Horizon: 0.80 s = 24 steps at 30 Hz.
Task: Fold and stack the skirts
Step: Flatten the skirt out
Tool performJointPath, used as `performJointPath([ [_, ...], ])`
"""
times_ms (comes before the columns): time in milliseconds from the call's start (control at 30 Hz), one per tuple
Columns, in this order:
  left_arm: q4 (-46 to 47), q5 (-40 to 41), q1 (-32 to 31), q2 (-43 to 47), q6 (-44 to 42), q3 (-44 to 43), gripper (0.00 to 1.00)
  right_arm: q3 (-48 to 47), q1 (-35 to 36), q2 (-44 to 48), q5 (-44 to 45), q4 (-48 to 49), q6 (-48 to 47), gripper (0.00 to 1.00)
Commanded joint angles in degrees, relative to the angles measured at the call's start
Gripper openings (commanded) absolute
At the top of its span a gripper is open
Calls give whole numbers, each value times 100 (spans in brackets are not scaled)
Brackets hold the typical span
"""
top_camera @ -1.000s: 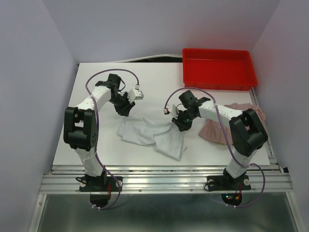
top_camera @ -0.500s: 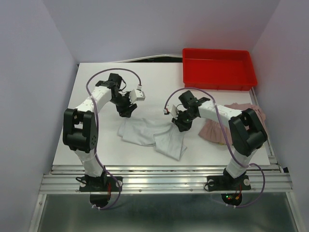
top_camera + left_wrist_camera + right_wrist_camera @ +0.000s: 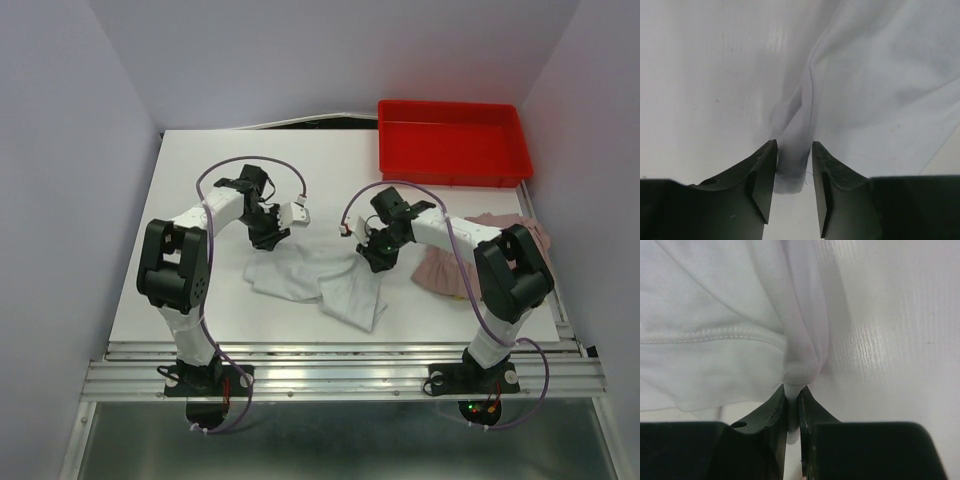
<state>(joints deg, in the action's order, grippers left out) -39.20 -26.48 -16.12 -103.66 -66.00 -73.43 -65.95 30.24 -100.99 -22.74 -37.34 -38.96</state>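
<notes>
The pale grey-white skirt (image 3: pixel 318 282) lies crumpled and spread at the centre of the table (image 3: pixel 190 170), a stitched hem showing, two corners gathered into ridges. The dusty pink skirt (image 3: pixel 447 270) lies rumpled at 3 o'clock, seemingly pleated, partly hidden.

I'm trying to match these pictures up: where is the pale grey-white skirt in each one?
Top view: pale skirt in the middle of the white table.
Left wrist: skirt upper right, fold inside the left claw.
Right wrist: skirt upper left, corner pinched in the right claw.
Shared landmark: that white table.
</notes>
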Motion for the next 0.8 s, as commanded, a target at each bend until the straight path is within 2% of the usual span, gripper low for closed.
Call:
performJointPath([
  [0, 228, 327, 21, 170, -36, 171, 27, -269, -123, 106, -2, -98, 81, 3],
  [100, 448, 512, 91, 372, 113, 189, 5, -321, -176, 185, 94, -98, 143, 1],
  [167, 422, 486, 240, 548, 280, -38, 0, -435, -247, 316, 312, -89, 143, 1],
  [233, 239, 468, 363, 662, 420, -355, 0, -654, -387, 387, 533, -80, 161, 1],
  [267, 168, 477, 434, 758, 482, -791, 0, -821, -535, 439, 656, -80, 178, 1],
  [333, 36, 521, 609, 899, 806, -1573, 0, -1514, -746, 457, 1025, -71, 301, 1],
  [433, 445, 757, 715, 1337, 1518, -2087, 0, -2709, -879, 440, 1587, -1, 547, 1],
  [500, 877, 855, 707, 1689, 1904, -2019, 0, -3132, -879, 527, 1999, 295, 670, 1],
  [567, 1090, 768, 611, 2101, 1924, -1869, 0, -3380, -879, 659, 2089, 499, 714, 1],
  [667, 240, 242, 119, 2323, 1538, -1851, 0, -3652, -722, 835, 1626, 89, 671, 1],
  [700, -163, -291, -13, 2393, 1546, -1824, 0, -3627, -408, 905, 1467, -226, 636, 1],
  [767, -500, -813, -460, 2429, 1633, -1772, 0, -3478, -55, 1019, 1230, -422, 609, 1],
])
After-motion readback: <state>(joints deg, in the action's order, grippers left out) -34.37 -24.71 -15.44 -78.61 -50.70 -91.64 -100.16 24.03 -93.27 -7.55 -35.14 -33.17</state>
